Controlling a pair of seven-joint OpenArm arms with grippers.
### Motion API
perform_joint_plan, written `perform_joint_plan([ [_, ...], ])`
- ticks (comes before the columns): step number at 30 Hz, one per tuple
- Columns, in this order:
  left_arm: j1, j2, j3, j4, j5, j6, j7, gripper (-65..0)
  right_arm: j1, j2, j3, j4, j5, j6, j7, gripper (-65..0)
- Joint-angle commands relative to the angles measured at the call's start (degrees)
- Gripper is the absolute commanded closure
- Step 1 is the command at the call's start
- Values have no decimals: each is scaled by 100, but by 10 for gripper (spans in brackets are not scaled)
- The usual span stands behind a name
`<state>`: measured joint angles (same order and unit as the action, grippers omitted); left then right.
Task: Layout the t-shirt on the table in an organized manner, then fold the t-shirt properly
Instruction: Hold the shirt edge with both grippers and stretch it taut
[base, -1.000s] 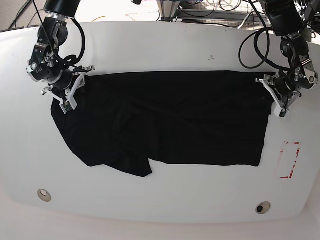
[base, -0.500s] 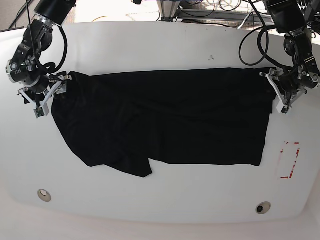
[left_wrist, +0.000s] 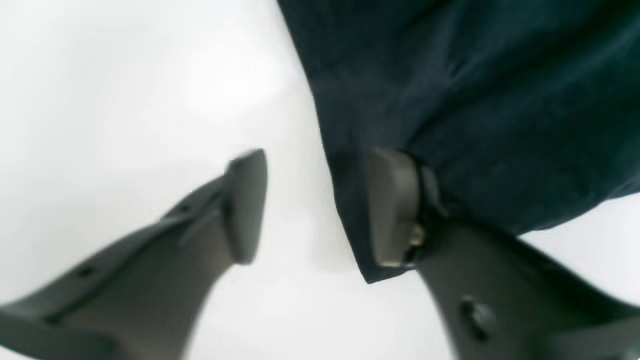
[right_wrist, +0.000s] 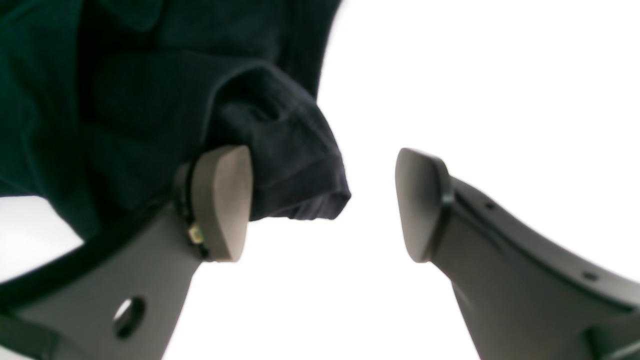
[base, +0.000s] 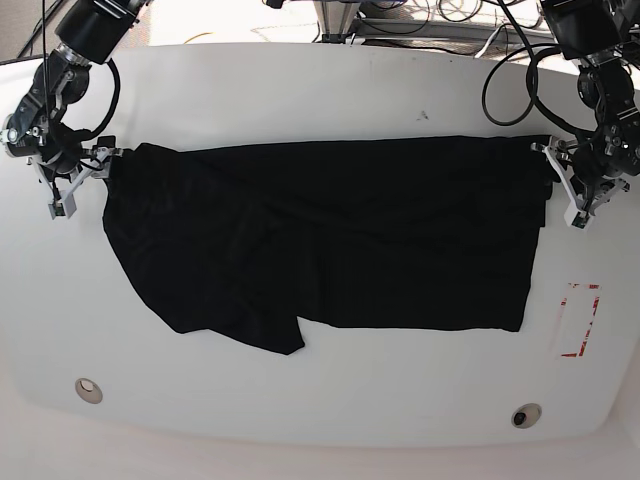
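The black t-shirt (base: 330, 240) lies spread across the white table (base: 320, 90), its top edge stretched straight and its lower left part creased and slanting. My left gripper (base: 567, 190) is at the shirt's upper right corner. In the left wrist view it (left_wrist: 317, 207) is open, one finger (left_wrist: 392, 207) hovering above the shirt's edge (left_wrist: 475, 90) and the other over bare table. My right gripper (base: 78, 178) is at the upper left corner. In the right wrist view it (right_wrist: 322, 202) is open, and a bunched fold of the shirt (right_wrist: 290, 165) pokes partly into the gap.
A red rectangular tape mark (base: 578, 320) sits right of the shirt. Two small round holes (base: 88, 388) (base: 525, 414) are near the table's front edge. Cables hang from both arms at the back corners.
Both grippers drew the shirt's top corners apart, straightening the top edge, then opened and let go. The right arm has moved far to the base view's left.
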<state>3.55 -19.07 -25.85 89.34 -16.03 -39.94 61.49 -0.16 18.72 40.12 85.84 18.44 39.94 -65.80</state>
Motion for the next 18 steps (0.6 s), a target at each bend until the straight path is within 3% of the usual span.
perform_joint_plan([
  [1,-69,-93,-154,134,-89,-6,-97,-390,109,189,28,-140,104,6,281,-422],
  [18,45,-155,-268,90,-89,-6,97,-392,82,146,10,-773,112,6,580,-415],
])
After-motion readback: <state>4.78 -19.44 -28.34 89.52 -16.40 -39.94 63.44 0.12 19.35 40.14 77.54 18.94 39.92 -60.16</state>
